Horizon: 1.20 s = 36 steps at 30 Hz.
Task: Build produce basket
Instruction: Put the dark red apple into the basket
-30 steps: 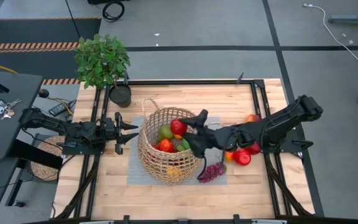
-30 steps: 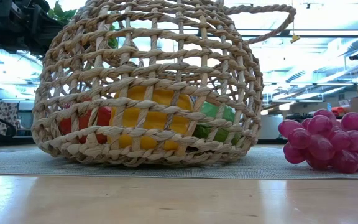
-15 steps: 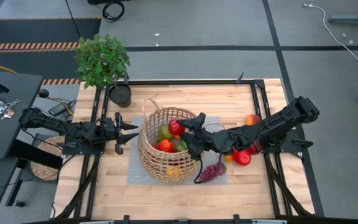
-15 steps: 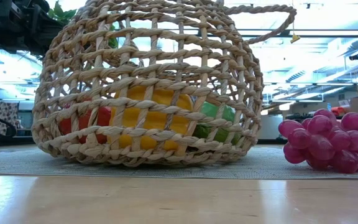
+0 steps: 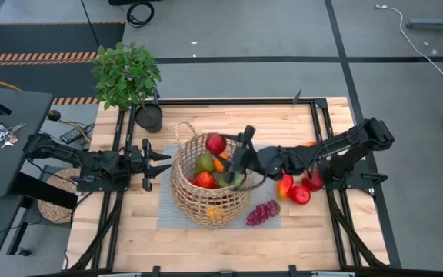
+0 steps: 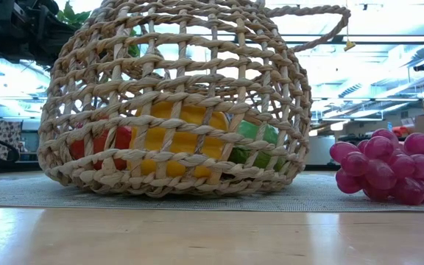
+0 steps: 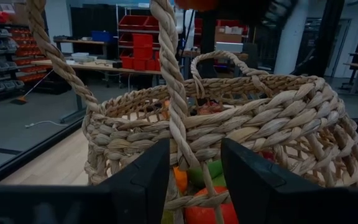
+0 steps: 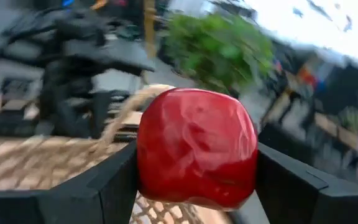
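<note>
The right gripper (image 5: 223, 146) is over the far side of the wicker basket (image 5: 203, 201), pinching a red apple (image 5: 216, 143) between its fingers (image 8: 107, 186). In the right wrist view that apple (image 8: 196, 147) fills the centre of the shot, and the basket under it is only a blurry patch of weave.

The left gripper (image 5: 160, 161) sits just beside the basket's left side. Its jaws are spread either side of the near loop handle (image 7: 173, 106), not squeezing it as far as I can see.

The basket stands on a grey mat (image 5: 168, 217) mid-table. Inside it I can make out red, green, orange and yellow pieces, but the weave hides their shapes in the low view (image 6: 175, 140).

A purple grape bunch (image 5: 261, 212) lies on the mat just right of the basket, cut off at the low view's edge (image 6: 392, 168). More red and orange fruit (image 5: 299, 194) sits partly under the right arm.
</note>
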Tool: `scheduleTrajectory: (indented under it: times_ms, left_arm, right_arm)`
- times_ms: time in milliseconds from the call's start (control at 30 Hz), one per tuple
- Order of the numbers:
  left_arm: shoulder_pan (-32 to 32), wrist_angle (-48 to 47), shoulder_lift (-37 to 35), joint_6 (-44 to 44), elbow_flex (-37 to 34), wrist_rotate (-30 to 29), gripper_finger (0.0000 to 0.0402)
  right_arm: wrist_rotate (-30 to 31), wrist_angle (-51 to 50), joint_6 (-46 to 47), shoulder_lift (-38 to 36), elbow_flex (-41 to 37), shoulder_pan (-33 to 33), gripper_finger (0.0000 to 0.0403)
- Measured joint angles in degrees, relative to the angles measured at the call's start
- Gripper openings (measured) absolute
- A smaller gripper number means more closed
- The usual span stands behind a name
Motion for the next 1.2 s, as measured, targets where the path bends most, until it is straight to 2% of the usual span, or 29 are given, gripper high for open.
scheduleTrajectory:
  times_ms: [100,167,233,333,433,667,900,1000,1200]
  left_arm:
    - [0.02,0.00,-0.01,0.00,0.00,0.01,0.0150]
    - [0.00,0.00,0.01,0.00,0.00,-0.01,0.0148]
    - [0.00,0.02,0.00,0.00,0.00,0.00,0.0147]
    - [0.00,0.02,0.01,0.00,0.00,0.00,0.0150]
    - [0.00,0.02,0.01,0.00,0.00,0.01,0.0152]
    - [0.01,0.04,0.01,0.00,0.00,0.01,0.0147]
    - [0.00,0.04,-0.01,0.00,0.00,0.00,0.0152]
    - [0.00,0.04,0.00,0.00,0.00,0.00,0.0150]
    - [0.02,-0.02,0.01,0.00,0.00,0.01,0.0148]
  right_arm:
    - [2.22,-0.02,11.86,-0.06,-0.01,-1.34,0.0280]
    - [1.09,-0.33,19.19,-0.58,-0.02,-2.28,0.0280]
    - [-3.05,-1.17,26.50,-1.35,-0.02,-3.23,0.0280]
    - [-12.72,-2.56,36.99,-2.26,-0.03,-5.00,0.0280]
    - [-20.23,-2.47,43.26,-2.67,-0.04,-6.35,0.0280]
    - [-22.43,-5.63,42.96,-2.71,-0.04,-6.78,0.0280]
    - [-31.62,-13.46,43.15,-1.92,0.07,-6.81,0.0280]
    - [-35.10,-20.14,44.25,-0.92,2.74,-7.20,0.0280]
    - [-36.84,-34.17,44.65,3.83,11.60,-7.36,0.0280]
